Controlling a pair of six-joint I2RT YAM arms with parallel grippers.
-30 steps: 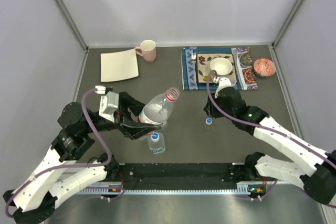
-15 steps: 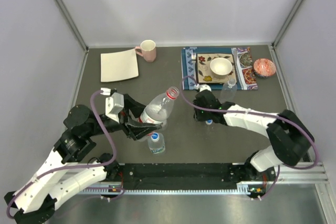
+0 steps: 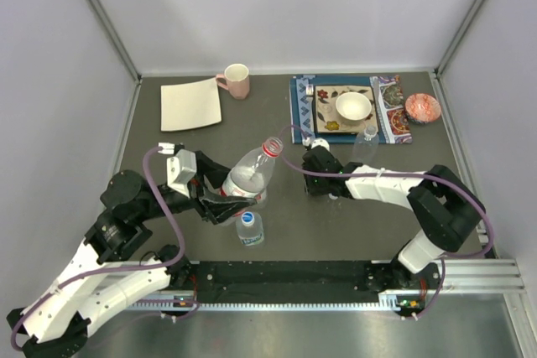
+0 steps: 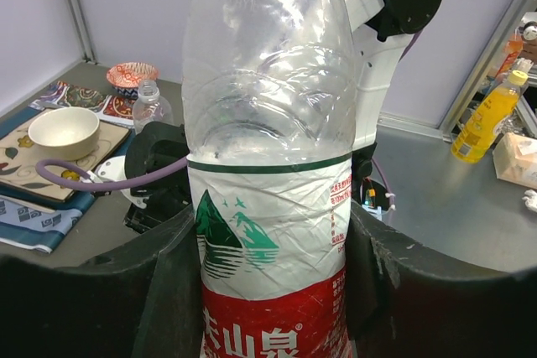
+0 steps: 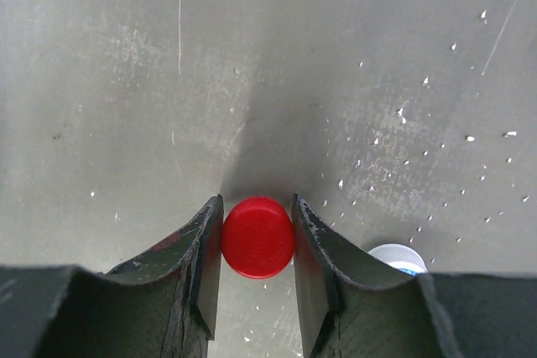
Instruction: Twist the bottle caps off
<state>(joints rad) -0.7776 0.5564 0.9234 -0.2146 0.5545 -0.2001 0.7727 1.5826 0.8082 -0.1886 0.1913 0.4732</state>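
My left gripper [image 3: 220, 204] is shut on the bottle with the red-and-white label [image 3: 250, 175], gripping it round the label [image 4: 268, 232] and holding it tilted, its open, red-ringed neck [image 3: 272, 147] pointing up and right. My right gripper [image 3: 317, 180] points down at the table and is shut on the red cap [image 5: 258, 237], which sits between both fingers just above the table. A blue-and-white cap [image 5: 398, 257] lies on the table right beside it. A second bottle with a blue cap [image 3: 249, 228] stands in front of the left gripper. A third small bottle [image 3: 366, 142] stands by the placemat.
A pink mug [image 3: 237, 81] and a beige sheet [image 3: 190, 104] are at the back left. A patterned placemat [image 3: 386, 123] with a white bowl [image 3: 353, 106] lies at the back right, and a patterned bowl [image 3: 422, 108] stands beside it.
My right gripper has moved down and a little left, to beside the blue-and-white cap, and that arm's elbow has folded inward. The left arm with the bottle has barely moved.
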